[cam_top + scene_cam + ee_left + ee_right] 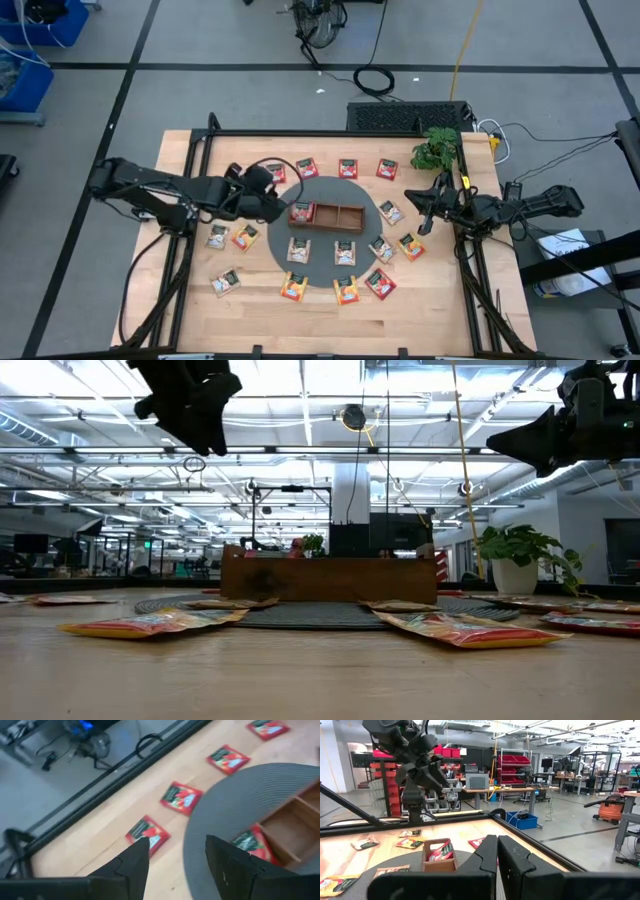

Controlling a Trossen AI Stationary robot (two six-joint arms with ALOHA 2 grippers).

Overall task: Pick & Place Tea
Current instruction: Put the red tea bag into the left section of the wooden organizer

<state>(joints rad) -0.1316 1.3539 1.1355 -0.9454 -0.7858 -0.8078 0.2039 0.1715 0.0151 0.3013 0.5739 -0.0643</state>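
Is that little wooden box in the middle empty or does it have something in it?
Not empty: one red tea packet lies in the wooden tray's left-end compartment; its other two compartments look bare.

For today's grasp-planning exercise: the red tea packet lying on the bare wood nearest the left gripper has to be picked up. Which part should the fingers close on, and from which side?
The red tea packet lies flat on the table, so probably come straight down from above. The left gripper is half open above it; pinch across two opposite edges, since the flat face offers nothing to hold.
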